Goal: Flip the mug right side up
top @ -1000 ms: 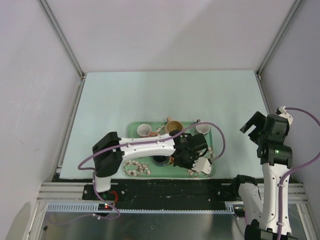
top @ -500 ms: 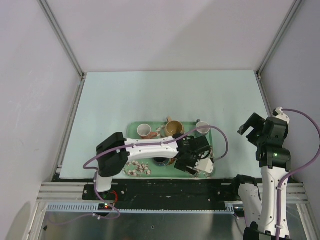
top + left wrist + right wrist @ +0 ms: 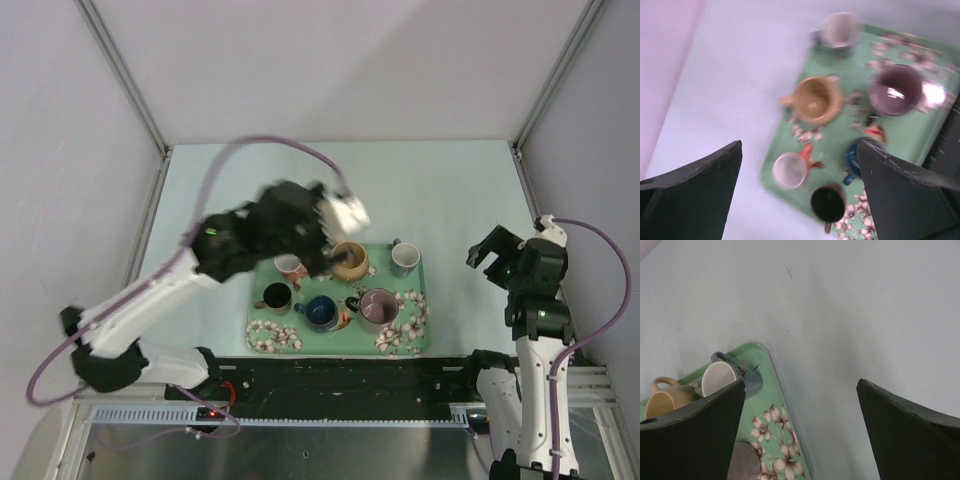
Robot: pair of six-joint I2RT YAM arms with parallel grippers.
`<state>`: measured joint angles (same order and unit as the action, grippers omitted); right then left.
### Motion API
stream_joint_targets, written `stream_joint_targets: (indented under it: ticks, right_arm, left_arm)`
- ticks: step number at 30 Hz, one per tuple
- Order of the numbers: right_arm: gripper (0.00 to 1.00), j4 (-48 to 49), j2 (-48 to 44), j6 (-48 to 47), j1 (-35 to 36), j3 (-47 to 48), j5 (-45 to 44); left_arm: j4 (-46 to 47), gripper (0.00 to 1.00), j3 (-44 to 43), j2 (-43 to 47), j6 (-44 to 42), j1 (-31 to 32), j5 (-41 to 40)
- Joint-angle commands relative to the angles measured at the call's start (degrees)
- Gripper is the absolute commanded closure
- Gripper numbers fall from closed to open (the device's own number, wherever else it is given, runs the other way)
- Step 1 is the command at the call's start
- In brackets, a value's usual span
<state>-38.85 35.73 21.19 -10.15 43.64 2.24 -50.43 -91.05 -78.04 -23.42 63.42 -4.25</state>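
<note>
Several mugs stand mouth up on the green flowered tray (image 3: 262, 254). The purple mug (image 3: 377, 307) is at the front right, its open mouth showing in the left wrist view (image 3: 895, 90). Beside it stand a blue mug (image 3: 320, 312), a black mug (image 3: 276, 296), a white mug (image 3: 290, 266), a tan mug (image 3: 350, 260) and a grey mug (image 3: 404, 258). My left gripper (image 3: 318, 244) hangs high above the tray's back left, blurred, open and holding nothing (image 3: 799, 146). My right gripper (image 3: 491, 251) is open to the right of the tray, over bare table (image 3: 800, 383).
The tray lies near the table's front edge, between the two arm bases. Pale green table (image 3: 330, 185) stretches behind it to the white back wall. Metal frame posts (image 3: 122, 75) rise at both back corners. The grey mug (image 3: 722, 377) sits at the tray's back right corner.
My left gripper opened, let go at the tray's front right, and swung up and back to the left. The purple mug now shows upright. My right arm drifted slightly left.
</note>
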Motion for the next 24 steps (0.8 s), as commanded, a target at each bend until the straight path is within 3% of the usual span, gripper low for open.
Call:
stream_joint_targets:
  ticks: [1, 6, 10, 15, 18, 24]
  right_arm:
    - [0.01, 9.9, -1.0, 0.0, 1.9, -5.6, -3.5]
    - [0.01, 16.0, -0.9, 0.3, 4.1, -11.2, -12.3]
    - [0.01, 20.3, 0.0, 0.6, 7.9, -14.2, -16.6]
    - [0.01, 26.6, -0.8, 1.8, 13.9, -19.8, -26.4]
    - [0.01, 29.1, -1.6, 1.9, 15.3, -23.0, -27.1]
    - [0.01, 31.0, -2.5, 2.0, 16.2, -25.1, -28.8]
  left_arm:
    - [1.5, 0.0, 5.1, 9.0, 17.2, -19.0, -1.0]
    - [8.6, 0.0, 17.2, 17.7, 26.9, -42.5, 0.9]
    - [17.5, 0.0, 33.5, 27.4, 28.3, -51.4, -3.4]
    - [29.0, 0.0, 53.5, 36.1, 31.9, -62.7, 0.2]
    - [39.9, 0.0, 62.9, 39.1, 31.3, -65.1, -1.1]
    - [56.2, 0.0, 73.5, 40.5, 31.0, -65.5, -7.9]
